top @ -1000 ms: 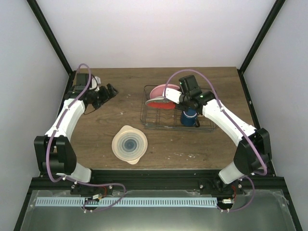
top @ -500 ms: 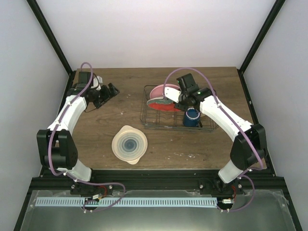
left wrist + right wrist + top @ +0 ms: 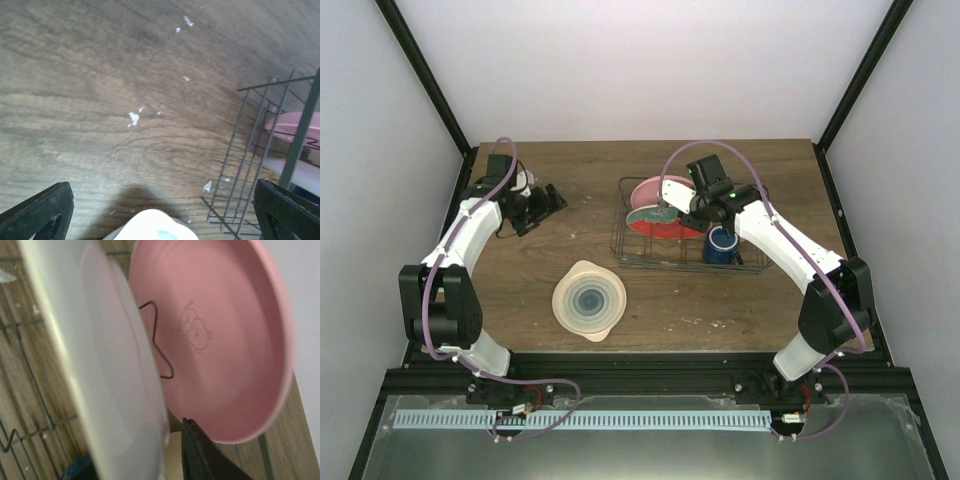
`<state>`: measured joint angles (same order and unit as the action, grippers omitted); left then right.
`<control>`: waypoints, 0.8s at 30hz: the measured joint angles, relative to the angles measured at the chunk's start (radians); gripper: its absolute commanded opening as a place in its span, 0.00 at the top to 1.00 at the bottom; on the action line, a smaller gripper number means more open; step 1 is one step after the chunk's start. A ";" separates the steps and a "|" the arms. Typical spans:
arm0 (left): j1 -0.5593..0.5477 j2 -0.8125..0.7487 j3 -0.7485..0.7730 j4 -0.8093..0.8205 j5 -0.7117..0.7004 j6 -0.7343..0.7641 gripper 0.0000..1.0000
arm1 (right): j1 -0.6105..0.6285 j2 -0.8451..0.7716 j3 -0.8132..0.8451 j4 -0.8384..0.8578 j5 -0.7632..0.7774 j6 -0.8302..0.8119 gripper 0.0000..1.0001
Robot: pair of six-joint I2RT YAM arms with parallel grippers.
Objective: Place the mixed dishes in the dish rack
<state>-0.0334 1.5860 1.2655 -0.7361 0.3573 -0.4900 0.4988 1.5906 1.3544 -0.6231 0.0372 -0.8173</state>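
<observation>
The dish rack (image 3: 650,250) of dark wire stands at the middle right. In it lean the pink plate (image 3: 648,188) and, in front of it, the red plate with teal pattern (image 3: 655,222). The dark blue mug (image 3: 721,246) stands at the rack's right end. My right gripper (image 3: 678,212) reaches into the rack at the red plate's right rim. In the right wrist view that plate's pale back (image 3: 100,370) sits between my fingers (image 3: 202,457), with a thin gap beside it, and the pink plate (image 3: 220,340) is behind. The cream bowl (image 3: 588,300), with a blue-ringed centre, lies on the table. My left gripper (image 3: 546,199) is open and empty.
In the left wrist view the rack's left end (image 3: 250,150) is at the right, with bare wood (image 3: 125,90) ahead. Black frame posts and white walls close in the table on three sides. A metal rail runs along the near edge (image 3: 640,385).
My right wrist has stayed almost still over the rack and its jaws have loosened on the red plate, which now leans lower. The left gripper has come down a little.
</observation>
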 measured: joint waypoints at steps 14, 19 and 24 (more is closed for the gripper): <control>-0.080 -0.147 -0.119 -0.113 -0.101 0.000 0.00 | 0.006 -0.014 0.058 -0.045 -0.018 0.071 0.53; -0.138 -0.214 -0.193 -0.181 -0.143 -0.001 0.00 | 0.023 -0.039 0.107 -0.082 -0.019 0.130 0.53; -0.145 -0.294 -0.293 -0.261 -0.192 -0.003 0.00 | 0.040 -0.040 0.157 -0.103 -0.029 0.235 0.60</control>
<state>-0.1787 1.2915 0.9726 -0.9970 0.1654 -0.4934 0.5385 1.5501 1.5116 -0.7258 0.0078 -0.5823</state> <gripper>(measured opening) 0.997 0.438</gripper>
